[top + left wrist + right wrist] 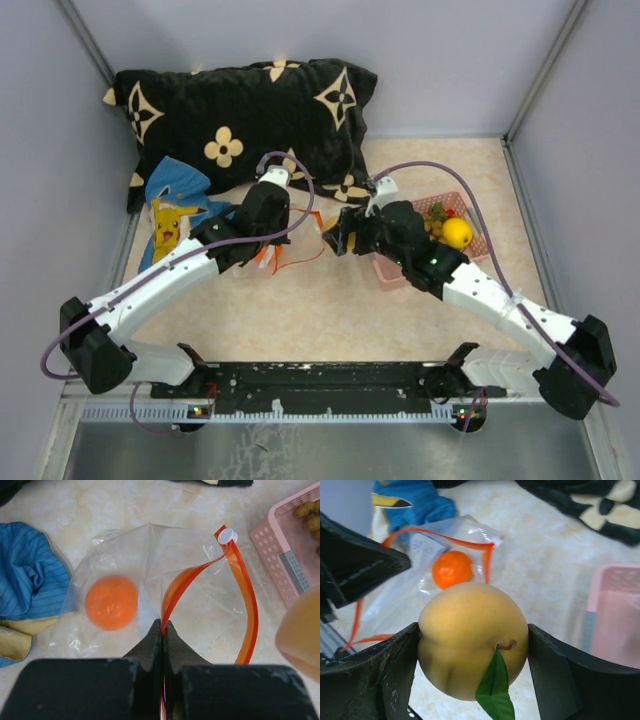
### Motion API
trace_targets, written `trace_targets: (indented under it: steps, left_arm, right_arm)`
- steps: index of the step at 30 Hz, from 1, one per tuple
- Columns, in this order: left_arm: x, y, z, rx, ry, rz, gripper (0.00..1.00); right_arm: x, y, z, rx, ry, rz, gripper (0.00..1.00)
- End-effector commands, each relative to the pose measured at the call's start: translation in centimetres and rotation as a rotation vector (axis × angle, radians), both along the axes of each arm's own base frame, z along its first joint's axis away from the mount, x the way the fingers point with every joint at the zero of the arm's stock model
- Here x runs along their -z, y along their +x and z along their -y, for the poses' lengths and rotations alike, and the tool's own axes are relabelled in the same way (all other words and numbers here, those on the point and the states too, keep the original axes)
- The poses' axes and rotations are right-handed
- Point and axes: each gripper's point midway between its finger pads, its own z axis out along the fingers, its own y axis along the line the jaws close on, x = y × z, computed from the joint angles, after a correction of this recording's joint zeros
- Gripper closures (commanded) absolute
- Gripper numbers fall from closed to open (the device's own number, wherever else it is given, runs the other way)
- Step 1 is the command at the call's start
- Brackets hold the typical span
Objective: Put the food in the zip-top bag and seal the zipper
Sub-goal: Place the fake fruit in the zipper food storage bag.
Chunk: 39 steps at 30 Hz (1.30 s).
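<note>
At the bottom of the overhead view, a black rail is carrying my two arm bases along the near edge of a table topped in pale beige, marble-patterned stone. My left gripper is pressing its jaws fully together on the zipper, the orange-red strip arching away toward a white slider tab at upper right of the left wrist view. The zip-top bag is hanging from my left gripper above the stone, mouth gaping, an orange citrus sitting inside at centre left. My right gripper is holding its jaws wide around a yellow-tan fruit with a green leaf; the bag is showing beyond it, upper left of that view. Further back, right of centre overhead, a pink basket is holding a lemon and some brownish balls. A blue cloth with a yellow cartoon is bunching at the left, and a black pillow with tan flower shapes is lying across the far edge. Plain grey walls are closing in the table on three sides.
</note>
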Motion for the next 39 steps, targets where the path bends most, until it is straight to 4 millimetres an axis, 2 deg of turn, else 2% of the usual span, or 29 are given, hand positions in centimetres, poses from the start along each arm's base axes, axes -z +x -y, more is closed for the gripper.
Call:
trace_targets:
  steps: [1,8,16,19,24,28,33,39]
  left_arm:
    - [-1.7,0.2,0.6,0.014,-0.046,0.022,1.0]
    - [-2.6,0.0,0.9,0.026,-0.078,0.029,1.0]
    - [-3.7,-0.3,1.3,0.035,-0.125,0.039,1.0]
    - [-3.8,-0.3,1.2,0.031,-0.123,0.043,1.0]
    - [-3.9,-0.3,1.1,0.029,-0.126,0.044,1.0]
    - [-3.9,-0.3,1.1,0.029,-0.128,0.043,1.0]
    - [-4.0,-0.4,1.0,0.026,-0.127,0.045,1.0]
    - [-3.9,-0.5,0.7,0.019,-0.123,0.046,1.0]
  right_arm:
    - [-6.8,0.5,-4.5,-0.096,0.196,0.16,0.42]
    - [-6.8,0.3,-8.1,-0.168,0.269,0.189,0.41]
    - [-4.1,0.7,-10.0,-0.191,0.268,0.179,0.37]
    - [-2.8,0.6,-10.7,-0.223,0.244,0.144,0.32]
    - [-0.6,0.7,-10.3,-0.197,0.208,0.11,0.2]
    - [0.3,0.9,-10.0,-0.179,0.176,0.105,0.1]
    - [-0.6,0.9,-10.0,-0.194,0.163,0.131,0.03]
    - [-1.8,1.0,-9.2,-0.176,0.138,0.161,0.02]
